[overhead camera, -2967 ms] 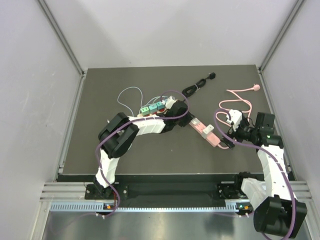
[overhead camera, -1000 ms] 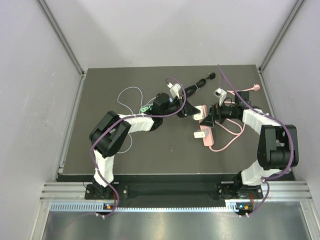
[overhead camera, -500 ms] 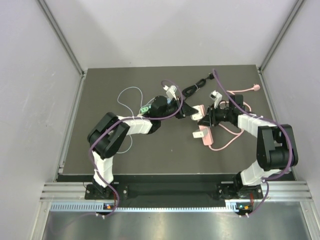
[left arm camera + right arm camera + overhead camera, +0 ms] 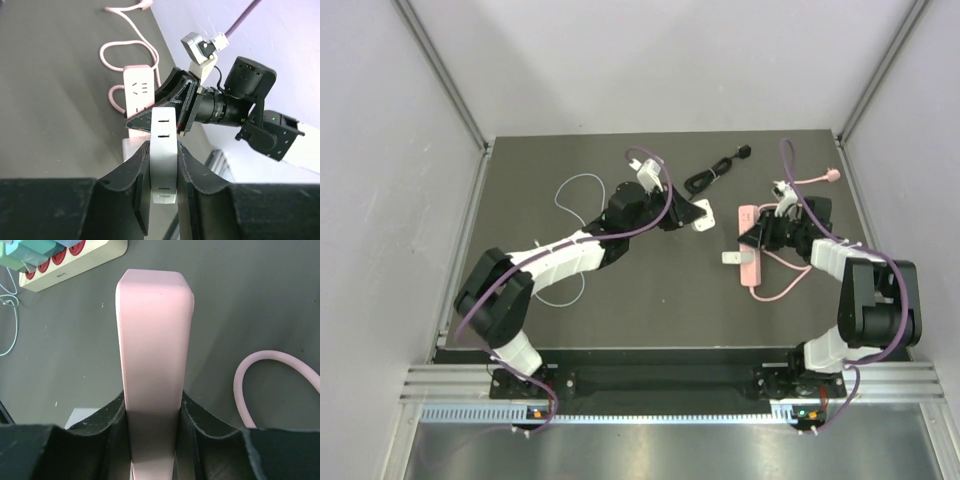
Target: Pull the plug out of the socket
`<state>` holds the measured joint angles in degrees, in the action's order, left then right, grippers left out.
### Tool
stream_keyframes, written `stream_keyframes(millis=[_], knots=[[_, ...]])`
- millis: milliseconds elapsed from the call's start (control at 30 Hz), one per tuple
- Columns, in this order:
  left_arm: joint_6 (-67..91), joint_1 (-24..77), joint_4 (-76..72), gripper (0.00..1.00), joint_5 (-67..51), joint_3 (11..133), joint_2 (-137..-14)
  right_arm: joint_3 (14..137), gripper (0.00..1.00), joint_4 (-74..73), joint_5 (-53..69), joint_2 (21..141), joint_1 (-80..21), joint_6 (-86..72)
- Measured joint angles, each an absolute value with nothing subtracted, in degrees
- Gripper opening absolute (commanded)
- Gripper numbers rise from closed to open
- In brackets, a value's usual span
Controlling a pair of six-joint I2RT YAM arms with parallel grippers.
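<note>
Grey walls close in a dark desk (image 4: 620,310), seen from above with both arms reaching toward its middle. The left claw (image 4: 692,214) is clenched on a white plug (image 4: 701,219), which sits clear of the pink power strip (image 4: 753,272), a gap of bare desk between them. The right claw (image 4: 756,236) is clamped across that strip near its middle. A small white block (image 4: 730,258) sits against the strip's left side. A black cable (image 4: 713,172) lies behind the plug, a thin white wire (image 4: 577,177) loops at the left, and a pink cord (image 4: 810,181) trails from the strip toward the right wall.

The left wrist camera shows what the top view cannot: the plug (image 4: 164,125) is pinched flat between both fingers (image 4: 137,170), its face toward the lens, with the strip's socket holes (image 4: 139,90) open beyond it and the right arm's claw on the strip.

The right wrist camera shows the strip (image 4: 154,330) standing narrow between its own fingers (image 4: 112,415), gripped on both long sides. It alone shows a cream socket bar (image 4: 75,257) with red outlets and teal plugs, which the left arm hides from above. The pink cord (image 4: 272,354) curves at the right.
</note>
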<state>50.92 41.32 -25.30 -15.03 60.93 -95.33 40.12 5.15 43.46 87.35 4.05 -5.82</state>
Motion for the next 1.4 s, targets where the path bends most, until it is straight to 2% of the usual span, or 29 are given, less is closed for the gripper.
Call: stream_keyframes(millis=[333,600,767,1033,1300,1400], knots=[[40.1,37.5,-16.5,0.0,-13.7,55.8,-86.9,40.1,0.0,5.4,45.6,87.6,4.3,-5.1],[40.8,18.0,-17.3,0.0,-14.5,49.2,-76.8,43.1,0.0,0.3,52.5,89.6,4.3,0.4],[45.2,4.9,-21.1,0.0,-13.9,45.6,-76.8,46.2,0.0,-4.6,55.1,91.9,4.3,4.6],[51.9,-11.6,-27.3,0.0,-12.7,44.4,-88.8,46.2,0.01,-6.8,56.8,91.9,4.3,6.5],[55.0,-18.5,-28.4,0.0,-14.5,53.3,-107.6,46.2,0.01,-6.9,57.1,91.9,4.3,6.5],[55.4,-19.4,-28.2,0.04,-14.7,56.7,-111.8,46.2,0.01,-6.9,57.2,91.9,4.3,6.7]])
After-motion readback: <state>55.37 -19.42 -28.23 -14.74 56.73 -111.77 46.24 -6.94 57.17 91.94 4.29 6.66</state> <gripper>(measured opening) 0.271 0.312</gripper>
